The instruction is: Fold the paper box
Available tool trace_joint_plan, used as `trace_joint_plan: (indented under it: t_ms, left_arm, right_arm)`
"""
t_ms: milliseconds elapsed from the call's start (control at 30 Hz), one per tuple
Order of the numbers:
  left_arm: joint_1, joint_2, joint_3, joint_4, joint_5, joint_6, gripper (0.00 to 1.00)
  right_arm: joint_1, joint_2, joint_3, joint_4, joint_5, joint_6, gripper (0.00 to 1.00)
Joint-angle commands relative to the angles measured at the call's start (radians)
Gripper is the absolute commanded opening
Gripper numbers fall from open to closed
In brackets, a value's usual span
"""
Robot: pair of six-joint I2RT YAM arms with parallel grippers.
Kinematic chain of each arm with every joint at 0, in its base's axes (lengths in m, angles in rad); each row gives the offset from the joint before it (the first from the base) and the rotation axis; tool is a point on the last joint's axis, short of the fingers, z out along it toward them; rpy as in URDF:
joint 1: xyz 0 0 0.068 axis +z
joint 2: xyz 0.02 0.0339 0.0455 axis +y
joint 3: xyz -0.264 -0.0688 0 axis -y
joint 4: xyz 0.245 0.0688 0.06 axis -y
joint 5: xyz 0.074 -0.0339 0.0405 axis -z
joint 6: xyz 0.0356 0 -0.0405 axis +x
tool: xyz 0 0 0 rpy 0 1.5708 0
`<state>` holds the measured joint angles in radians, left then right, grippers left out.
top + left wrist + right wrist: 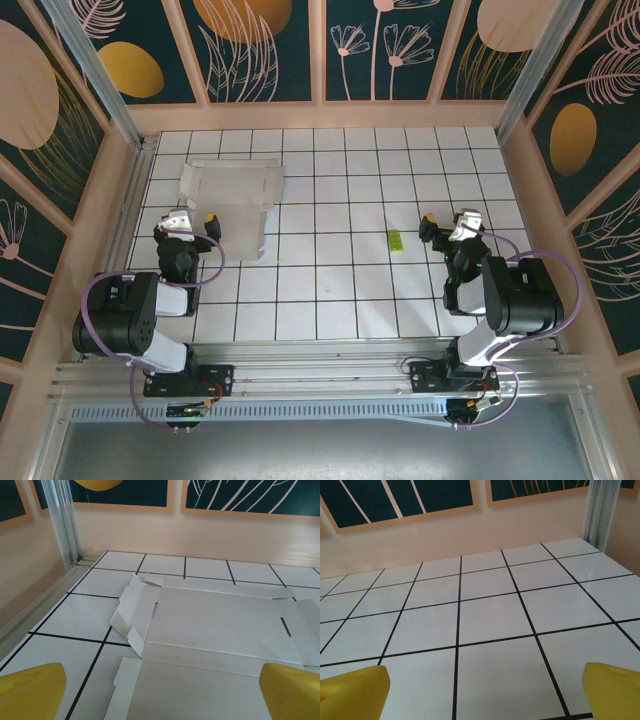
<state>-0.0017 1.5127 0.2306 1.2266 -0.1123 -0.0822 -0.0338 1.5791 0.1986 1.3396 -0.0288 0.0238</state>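
Observation:
The paper box (235, 200) lies unfolded and flat on the tiled table at the far left, white side up, with small flaps along its edges. My left gripper (195, 218) sits at its near left edge, open and empty. In the left wrist view the sheet (215, 625) spreads out ahead and beneath my gripper (162, 700), whose yellow fingertips (30, 692) stand wide apart; a side flap is curled up at the left. At the right side of the table my right gripper (447, 222) is open over bare tiles, its jaws (482, 695) holding nothing.
A tiny yellow-green scrap (395, 240) lies on the tiles left of the right gripper. Low beige walls (330, 115) ring the white tiled table (330, 280), with a metal post (62, 520) at the far left corner.

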Motion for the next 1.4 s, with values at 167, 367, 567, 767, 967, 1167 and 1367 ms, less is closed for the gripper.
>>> trace_joint_plan:
  t_ms: [167,367,567,767,967,1167,1367]
  left_arm:
    - [0.003,0.003,0.014,0.024,0.010,0.004,0.99]
    - [0.003,-0.007,0.007,0.028,-0.009,-0.001,0.99]
    - [0.003,-0.204,0.029,-0.191,-0.122,-0.052,0.99]
    - [0.003,-0.524,0.209,-0.857,-0.161,-0.386,0.99]
    - [-0.026,-0.608,0.390,-1.262,0.312,-0.672,0.99]
    - [-0.162,-0.535,0.495,-1.510,0.378,-0.644,0.99]
    - [-0.131,-0.455,0.564,-1.576,0.198,-0.518,0.90]
  right_arm:
    - [-0.006,-0.011,0.019,0.001,-0.017,-0.010,0.99]
    - [-0.008,-0.010,0.018,0.003,-0.018,-0.011,0.99]
    - [0.000,-0.138,-0.021,-0.022,-0.004,-0.014,0.99]
    - [0.078,-0.455,0.198,-0.698,0.066,0.359,0.96]
    - [0.297,-0.281,0.545,-1.038,-0.161,0.656,0.91]
    - [0.570,0.064,0.908,-1.049,-0.233,0.719,0.90]
    - [0.717,0.429,1.248,-1.089,-0.220,0.777,0.82]
